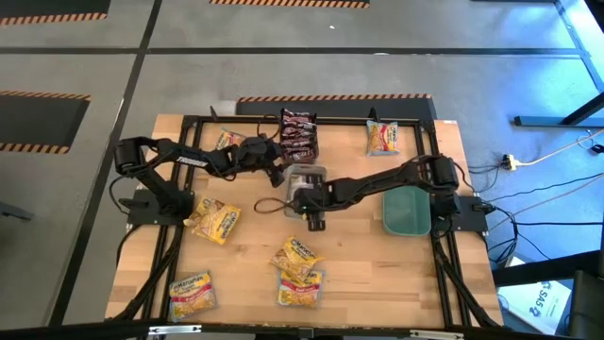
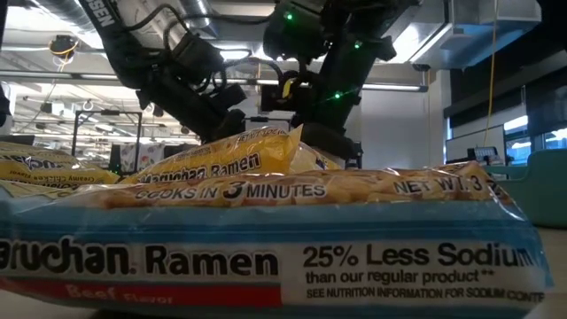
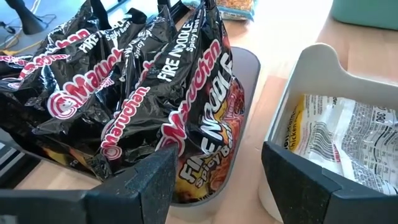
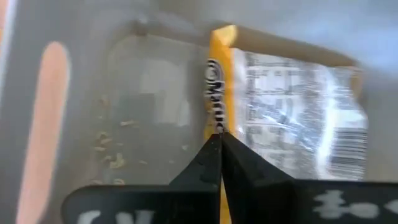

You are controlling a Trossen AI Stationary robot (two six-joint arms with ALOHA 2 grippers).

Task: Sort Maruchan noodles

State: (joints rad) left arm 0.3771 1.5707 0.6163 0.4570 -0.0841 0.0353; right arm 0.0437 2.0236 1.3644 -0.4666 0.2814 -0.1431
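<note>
Packets of Maruchan noodles lay scattered around the clear bin (image 1: 304, 178) at the counter's (image 1: 377, 269) middle. Dark Fire Noodle packets (image 3: 143, 93) — black, with pink-red lettering — were heaped in the dark grey bin (image 3: 239, 118) just beside the clear one. One yellow packet (image 4: 292, 112) lay inside the clear bin, its printed back showing. More yellow and orange-yellow packets (image 1: 298, 272) lay on the counter, away from the clear bin. The left tool (image 3: 217, 180) hovered with fingers wide apart, empty, over the gap between the two bins. The right tool (image 4: 219, 163) — fingers pressed fully together, holding nothing — pointed into the clear bin at the yellow packet's edge.
</note>
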